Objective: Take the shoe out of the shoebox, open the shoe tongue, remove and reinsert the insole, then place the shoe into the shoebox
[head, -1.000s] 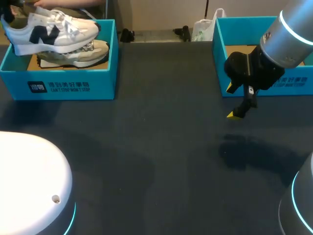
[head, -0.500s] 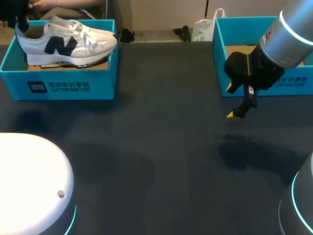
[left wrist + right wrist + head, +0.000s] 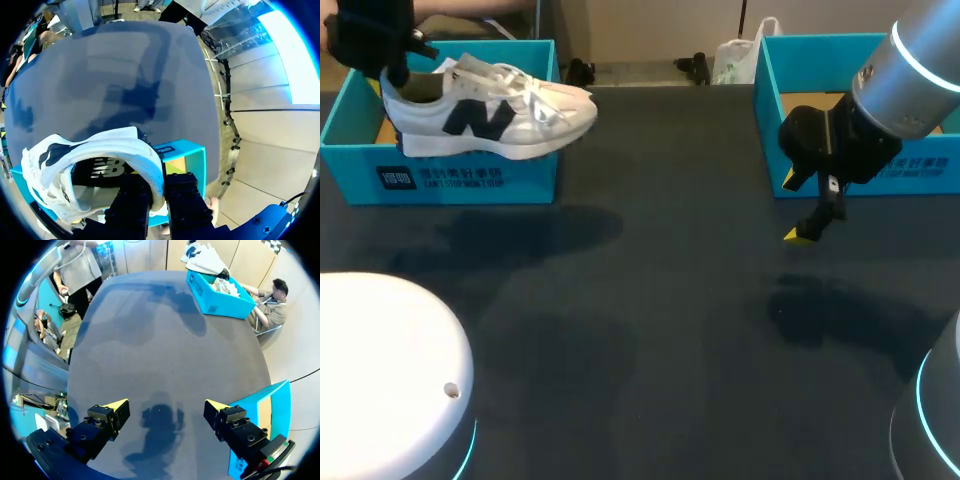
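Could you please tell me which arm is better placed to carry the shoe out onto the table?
Left. Its jaws are shut on the heel of the shoe, lifted above the left shoebox. The right arm's jaws hang open beside the other shoebox, far from the shoe.

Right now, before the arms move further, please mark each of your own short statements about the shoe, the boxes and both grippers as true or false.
1. The left gripper is shut on the white shoe at its heel. True.
2. The shoe lies flat on the table between the two boxes. False: it is held in the air over the left shoebox, with its toe past the box's wall.
3. The right gripper is open and holds nothing. True.
4. The right gripper is down inside the right shoebox. False: it hangs over the bare table, just in front of the right shoebox.
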Available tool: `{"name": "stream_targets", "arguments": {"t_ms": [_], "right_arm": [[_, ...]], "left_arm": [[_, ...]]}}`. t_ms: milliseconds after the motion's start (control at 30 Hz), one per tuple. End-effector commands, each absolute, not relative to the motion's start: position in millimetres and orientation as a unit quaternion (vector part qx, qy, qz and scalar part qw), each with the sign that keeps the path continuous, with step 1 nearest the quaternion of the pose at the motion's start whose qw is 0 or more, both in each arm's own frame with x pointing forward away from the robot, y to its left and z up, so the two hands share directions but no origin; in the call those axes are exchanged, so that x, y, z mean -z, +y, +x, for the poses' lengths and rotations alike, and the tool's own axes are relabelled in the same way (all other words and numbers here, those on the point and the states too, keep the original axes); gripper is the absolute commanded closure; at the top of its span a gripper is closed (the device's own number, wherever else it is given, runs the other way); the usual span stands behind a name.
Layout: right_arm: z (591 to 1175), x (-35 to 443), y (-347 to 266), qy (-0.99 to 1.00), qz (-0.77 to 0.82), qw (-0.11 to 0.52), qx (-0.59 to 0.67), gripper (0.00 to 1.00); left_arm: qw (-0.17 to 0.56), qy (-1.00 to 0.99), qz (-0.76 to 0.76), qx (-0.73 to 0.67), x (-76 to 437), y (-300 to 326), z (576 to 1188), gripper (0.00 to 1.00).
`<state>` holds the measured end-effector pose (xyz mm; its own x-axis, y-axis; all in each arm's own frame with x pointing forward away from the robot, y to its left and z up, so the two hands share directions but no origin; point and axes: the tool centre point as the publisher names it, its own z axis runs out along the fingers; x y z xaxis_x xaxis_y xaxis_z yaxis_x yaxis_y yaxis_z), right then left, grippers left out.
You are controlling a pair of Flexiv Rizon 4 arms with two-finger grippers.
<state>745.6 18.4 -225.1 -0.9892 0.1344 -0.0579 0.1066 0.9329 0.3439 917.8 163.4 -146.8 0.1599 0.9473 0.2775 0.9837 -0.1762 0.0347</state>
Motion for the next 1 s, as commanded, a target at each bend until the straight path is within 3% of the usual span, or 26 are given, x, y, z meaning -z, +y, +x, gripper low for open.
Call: {"name": "stream_targets", "arguments": {"t_ms": [33,1000], "right_arm": [[746,226,19,0.982,0.062,0.041,-0.172,0.00],[746,226,19,0.982,0.062,0.041,-0.172,0.00]], "left_arm": [[0.082,-0.639,-0.754,0.126,142,149,899,1.00],[0.103,-0.624,-0.765,0.122,170,37,755,1.00]]}}
